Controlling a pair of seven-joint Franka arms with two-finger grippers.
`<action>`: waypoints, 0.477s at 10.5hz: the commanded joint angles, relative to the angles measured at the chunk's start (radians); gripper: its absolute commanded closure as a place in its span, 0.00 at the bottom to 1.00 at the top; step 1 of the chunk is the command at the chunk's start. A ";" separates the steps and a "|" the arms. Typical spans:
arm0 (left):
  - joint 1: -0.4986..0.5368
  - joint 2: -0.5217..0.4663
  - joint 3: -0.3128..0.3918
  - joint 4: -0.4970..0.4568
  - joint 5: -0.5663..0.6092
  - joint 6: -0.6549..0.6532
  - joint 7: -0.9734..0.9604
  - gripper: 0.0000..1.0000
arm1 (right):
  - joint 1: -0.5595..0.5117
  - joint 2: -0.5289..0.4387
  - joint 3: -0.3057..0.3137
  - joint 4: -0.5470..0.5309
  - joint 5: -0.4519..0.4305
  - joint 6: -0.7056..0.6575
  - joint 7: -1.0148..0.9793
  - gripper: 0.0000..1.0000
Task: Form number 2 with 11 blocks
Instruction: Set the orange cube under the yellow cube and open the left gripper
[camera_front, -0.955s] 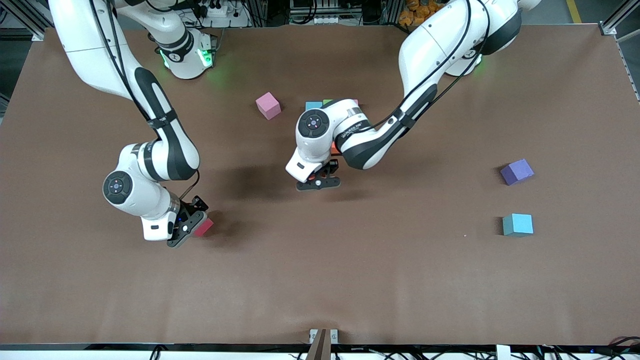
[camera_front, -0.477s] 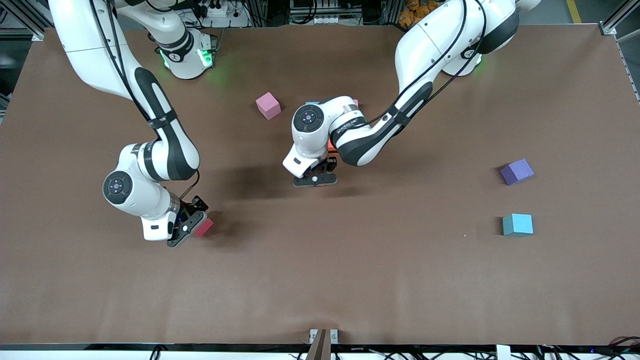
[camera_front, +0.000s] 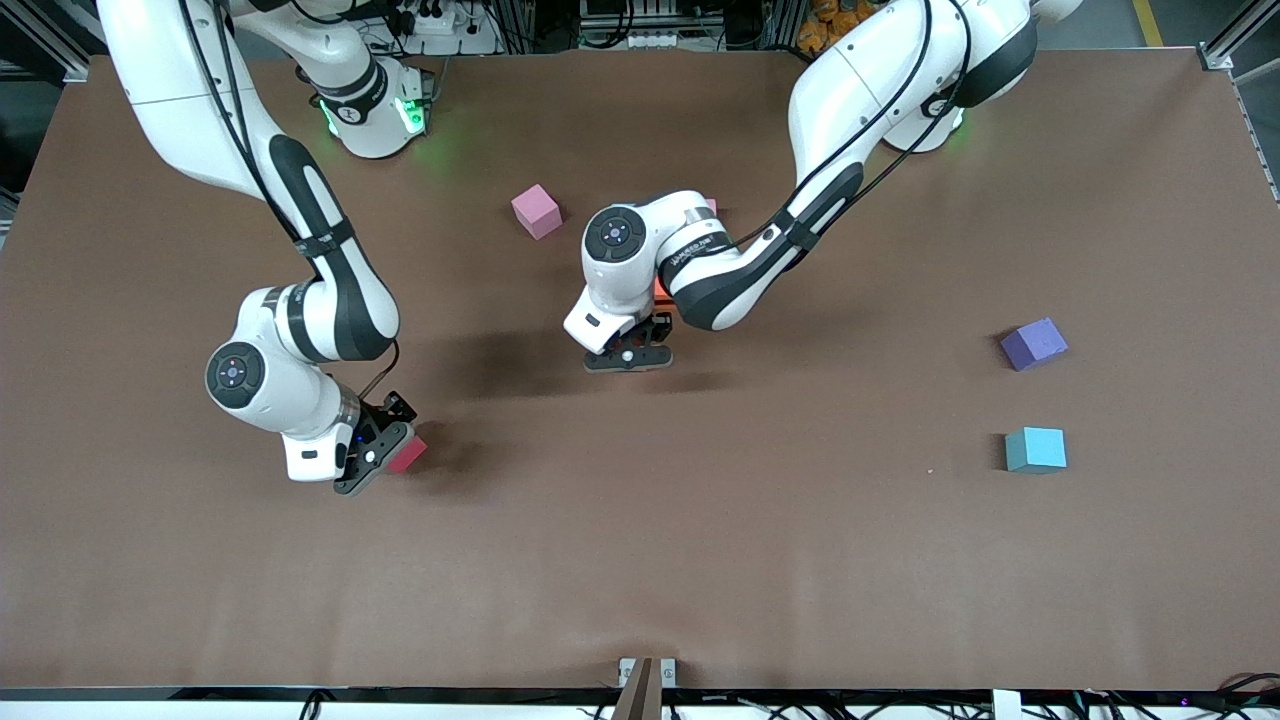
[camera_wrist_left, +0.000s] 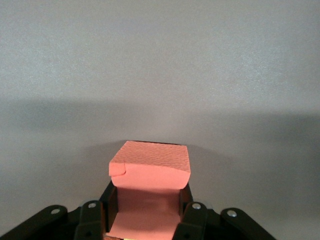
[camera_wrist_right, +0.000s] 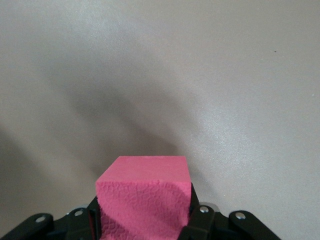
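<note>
My left gripper (camera_front: 629, 357) is shut on an orange block (camera_wrist_left: 150, 167), low over the middle of the table; its fingers (camera_wrist_left: 186, 197) clamp two opposite sides of the block. My right gripper (camera_front: 374, 452) is shut on a red-pink block (camera_front: 409, 455) (camera_wrist_right: 144, 192), low over the table toward the right arm's end. The left arm's wrist and forearm cover most of the number 2. Only a pink sliver (camera_front: 711, 206) and an orange-red patch (camera_front: 660, 290) of it show past the arm.
A loose pink block (camera_front: 536, 210) lies beside the left arm's wrist, toward the right arm's end. A purple block (camera_front: 1034, 344) and a blue block (camera_front: 1035, 449) lie toward the left arm's end, the blue one nearer the front camera.
My left gripper with the orange block has shifted slightly toward the robots' bases and the right arm's end. Its wrist now covers blue and green blocks seen earlier. The right arm has not moved.
</note>
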 joint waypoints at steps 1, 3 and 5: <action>-0.010 -0.025 0.013 -0.014 0.024 -0.007 -0.026 0.63 | -0.009 0.004 0.005 0.007 0.007 -0.007 -0.015 0.70; -0.011 -0.022 0.013 -0.014 0.026 -0.006 -0.026 0.63 | -0.009 0.005 0.005 0.007 0.007 -0.007 -0.015 0.70; -0.011 -0.018 0.013 -0.013 0.040 -0.004 -0.025 0.63 | -0.009 0.005 0.005 0.005 0.007 -0.007 -0.015 0.70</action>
